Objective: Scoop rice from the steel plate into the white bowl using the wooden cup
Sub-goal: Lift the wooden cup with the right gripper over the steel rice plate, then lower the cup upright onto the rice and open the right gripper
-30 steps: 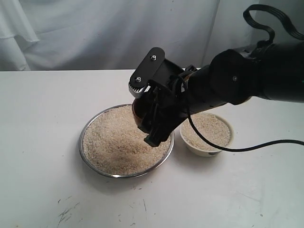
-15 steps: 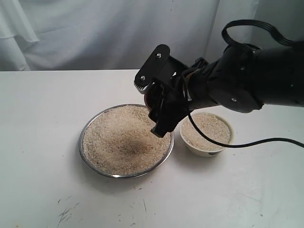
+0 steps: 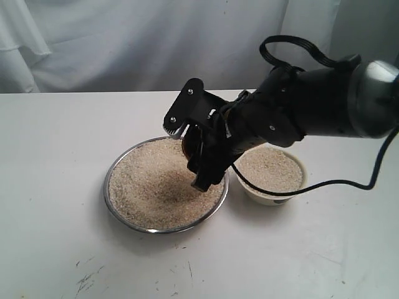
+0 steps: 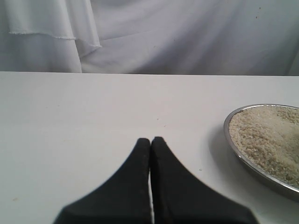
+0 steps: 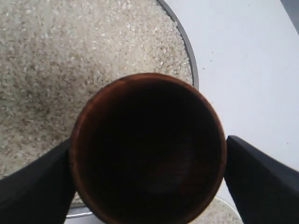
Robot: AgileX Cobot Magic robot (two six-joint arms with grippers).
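The steel plate (image 3: 106, 187) holds a wide bed of rice (image 3: 149, 187). My right gripper (image 3: 198, 163) hangs over the plate's right part, shut on the wooden cup (image 3: 186, 147). In the right wrist view the cup (image 5: 148, 149) sits between the two fingers (image 5: 32, 186) with its mouth towards the camera; its inside is dark and shows no grains. Rice (image 5: 70, 56) and the plate's rim (image 5: 187, 46) lie beyond it. The white bowl (image 3: 299, 180) stands just right of the plate, heaped with rice. My left gripper (image 4: 150, 140) is shut on nothing above bare table; the plate (image 4: 254, 170) lies to one side of it.
A white cloth backdrop (image 3: 124, 43) closes off the far side of the white table (image 3: 50, 156). A black cable (image 3: 336, 184) trails from my right arm past the bowl. Dark scuff marks (image 3: 87, 280) show near the front edge.
The cup came down a little and shifted slightly over the plate's right part. The left gripper's motion is not shown.
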